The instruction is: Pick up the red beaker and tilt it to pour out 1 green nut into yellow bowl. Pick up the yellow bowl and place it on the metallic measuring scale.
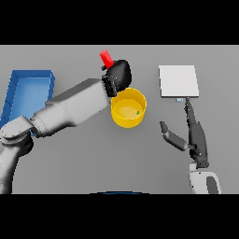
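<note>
Mid-worktop, the left robot hand (120,73) grips the tilted red beaker (106,59) over the yellow bowl (128,108), one green nut (137,112) inside. Level it gently now; right robot hand (196,137), fingers straight, waits below the scale (178,81).

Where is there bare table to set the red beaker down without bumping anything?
Bare table lies between the blue bin and the yellow bowl, though the left arm spans it, and in front of the bowl toward the right robot hand. It is crowded at the bowl's rim, where the left robot hand holds the red beaker, and by the scale.
</note>
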